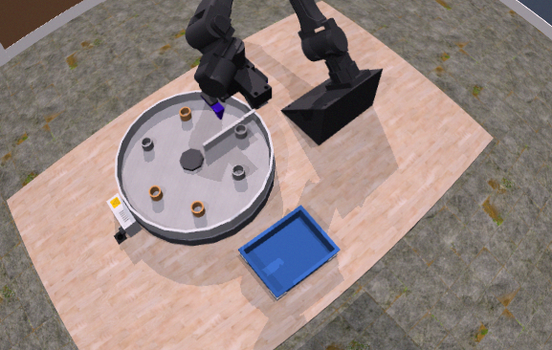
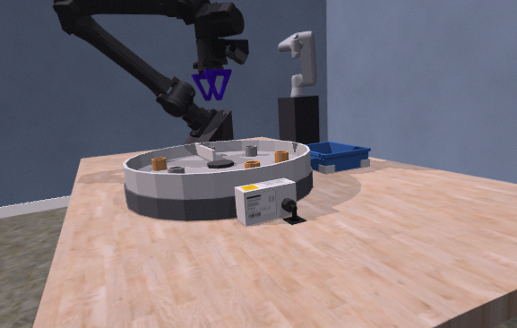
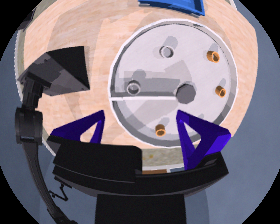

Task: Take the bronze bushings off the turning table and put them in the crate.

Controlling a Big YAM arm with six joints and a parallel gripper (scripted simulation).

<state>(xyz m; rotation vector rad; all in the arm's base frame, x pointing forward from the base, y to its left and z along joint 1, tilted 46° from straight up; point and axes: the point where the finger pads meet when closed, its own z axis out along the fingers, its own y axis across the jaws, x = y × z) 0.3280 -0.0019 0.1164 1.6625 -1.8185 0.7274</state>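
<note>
So the tool (image 1: 219, 112) (image 2: 213, 99) (image 3: 140, 113) is wide open with nothing in it, hanging above the far part of the turning table (image 1: 139, 172) (image 2: 209, 184) (image 3: 141, 60). All three bronze bushings are still to be moved. Going by the top view, one bronze bushing (image 1: 185, 113) (image 2: 159, 164) (image 3: 160, 130) is at the far side, just left of the purple fingers; that's the one I'd go for. The second bronze bushing (image 1: 153, 190) (image 2: 252, 164) (image 3: 221, 91) and third bronze bushing (image 1: 197, 205) (image 2: 281, 156) (image 3: 211, 56) are on the near side, and the blue crate (image 1: 295, 249) (image 2: 343, 159) (image 3: 176, 6) waits near right with no bushing in it. My two cents: don't chase it. Read which way the thing is turning, park a bit ahead, drop straight down with the fingers either side, and close as it comes between them. Match its drift if you can, or you'll probably tip it. Watch the fixed-looking bar (image 1: 229, 129) (image 2: 205, 151) (image 3: 146, 98) and the raised rim, both easy to clip. Leave the steel bushing (image 1: 145, 142) (image 2: 176, 169) on the left alone too. Then lift well over the rim before swinging to the crate, and let go low so it doesn't bounce.
</note>
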